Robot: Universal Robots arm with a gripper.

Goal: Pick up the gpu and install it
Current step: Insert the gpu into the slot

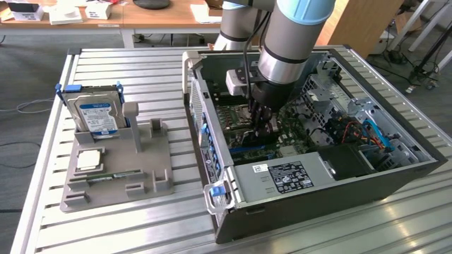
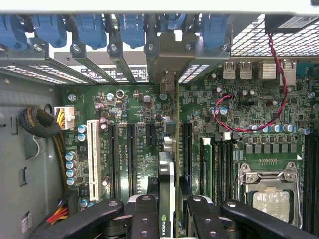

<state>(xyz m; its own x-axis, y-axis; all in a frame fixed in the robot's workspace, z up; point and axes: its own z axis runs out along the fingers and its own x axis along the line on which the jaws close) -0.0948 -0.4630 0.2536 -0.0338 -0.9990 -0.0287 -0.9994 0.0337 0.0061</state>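
The gpu [image 2: 166, 174] stands edge-on between my fingers, a thin dark card with a green logo near the grip. My gripper [image 2: 169, 215] is shut on the gpu, one black finger [image 2: 143, 211] on each side. The card runs along the motherboard [image 2: 129, 129] in line with a long slot, and its metal bracket [image 2: 168, 57] sits at the case's rear slot openings. Whether its edge is down in the slot I cannot tell. In the exterior view my gripper [image 1: 263, 117] reaches down into the open computer case [image 1: 318, 180], low over the board.
Blue retaining clips [image 2: 89, 27] line the rear slots. A red-black cable [image 2: 249, 127] and the CPU socket [image 2: 269, 194] lie beside the card. Outside the case, a grey holder [image 1: 141, 180] carries a hard drive [image 1: 99, 116] and a memory stick [image 1: 116, 175].
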